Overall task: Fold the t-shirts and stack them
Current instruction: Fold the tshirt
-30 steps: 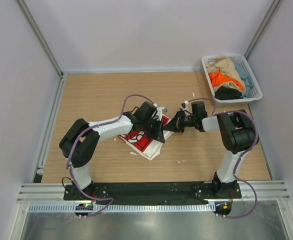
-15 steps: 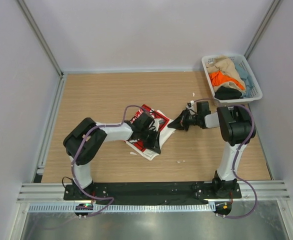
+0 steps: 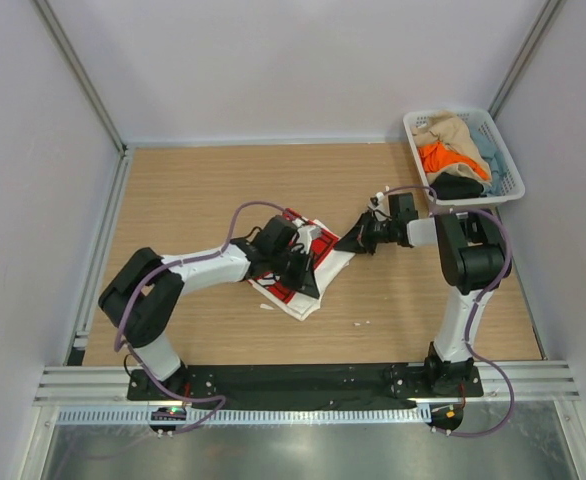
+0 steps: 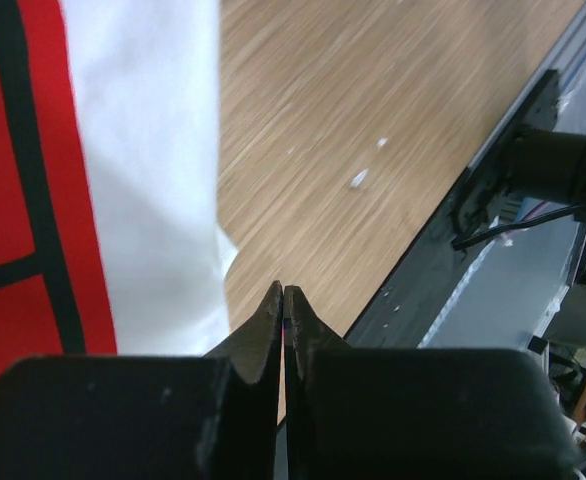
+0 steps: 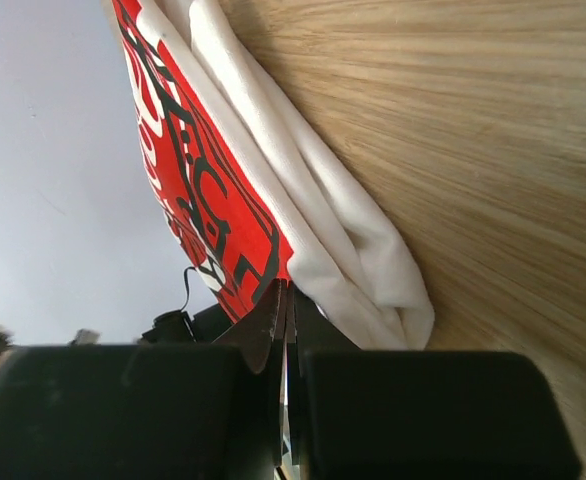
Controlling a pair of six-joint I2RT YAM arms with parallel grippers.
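Nearest the arm bases, the left gripper [image 4: 283, 291] reaches in at the near side of the white t-shirt [image 3: 329, 262], which lies crumpled and partly folded on the wooden table [image 3: 193, 190], its red and black print facing up. Seen from the left wrist, the two fingers are pressed together with only a hairline slit between them. The shirt's white edge runs just beside the tips, and whether any cloth is caught between them cannot be told. A few small white specks lie on the bare wood near that same edge. At the shirt's right corner sits the right gripper [image 5: 285, 292]; its fingers are also squeezed tight, and the rolled white fold with its red panel runs straight into the tips — the corner looks pinched there. Well beyond the shirt, far and to the right, a white lattice basket [image 3: 448, 114] stands by the wall holding the other shirts in a heap: a tan one [image 3: 453, 130] at the back, an orange one [image 3: 443, 158] in the middle, a pale blue one [image 3: 485, 150] along the right side and a black one [image 3: 456, 186] nearest the white t-shirt.
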